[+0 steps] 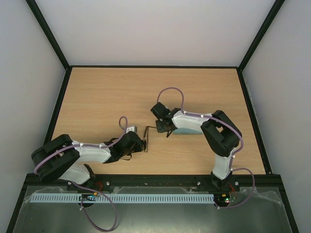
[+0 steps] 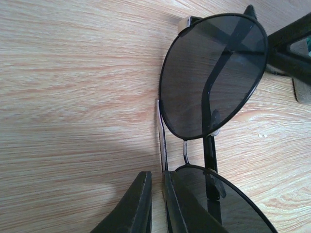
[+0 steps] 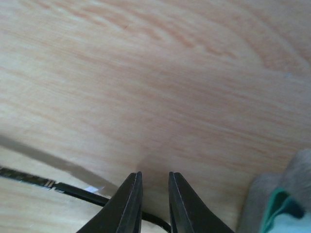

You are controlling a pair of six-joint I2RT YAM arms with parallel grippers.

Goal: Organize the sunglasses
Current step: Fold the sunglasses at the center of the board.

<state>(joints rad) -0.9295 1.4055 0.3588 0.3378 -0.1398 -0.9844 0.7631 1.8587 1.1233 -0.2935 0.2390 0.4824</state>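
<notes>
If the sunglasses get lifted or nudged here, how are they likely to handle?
The sunglasses are probably light, given the thin wire frame. The slim temple arm would likely swing at its hinge when pushed rather than stay stiff. With flat lenses and no round body, they would probably slide on the wooden table, not roll.

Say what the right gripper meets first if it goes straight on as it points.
Probably the bare table: only wood shows beyond the right gripper. The temple arm of the sunglasses crosses back by its fingers, not ahead.
</notes>
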